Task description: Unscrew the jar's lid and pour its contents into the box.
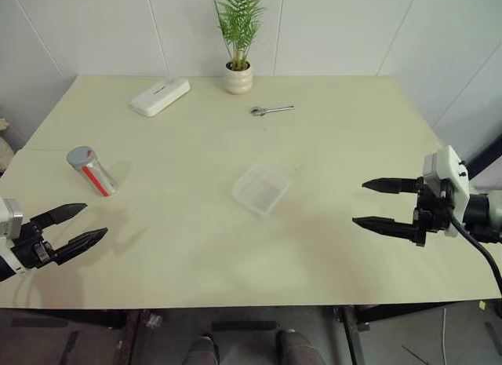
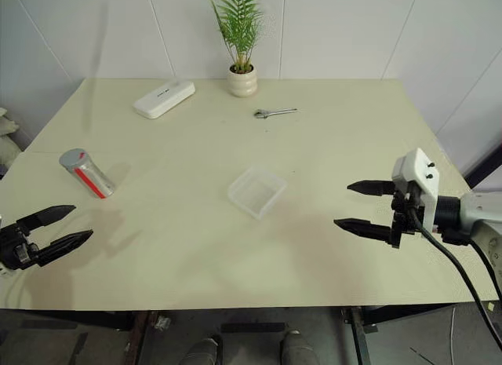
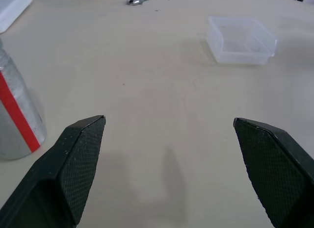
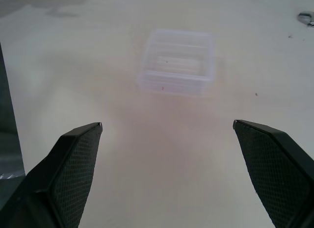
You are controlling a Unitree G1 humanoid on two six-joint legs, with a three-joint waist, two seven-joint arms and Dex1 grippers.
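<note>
Jar [image 1: 93,170] with lid [image 1: 80,155] on, box [image 4: 177,62] empty, pincers wide

1. The surface [image 1: 329,247] is a smooth, matt, pale cream board.
2. The box [image 1: 262,189] is clear, thin, glossy plastic.
3. The jar [image 1: 99,177] looks silver and shiny under its red stripe; the lid [image 1: 80,156] is dull grey.
4. The wrench [image 1: 271,109] is bright metal.
5. The white case [image 1: 160,96] is smooth plastic.
6. Each end effector's pads [image 3: 83,154] are black with a fine cross-hatched texture.
</note>
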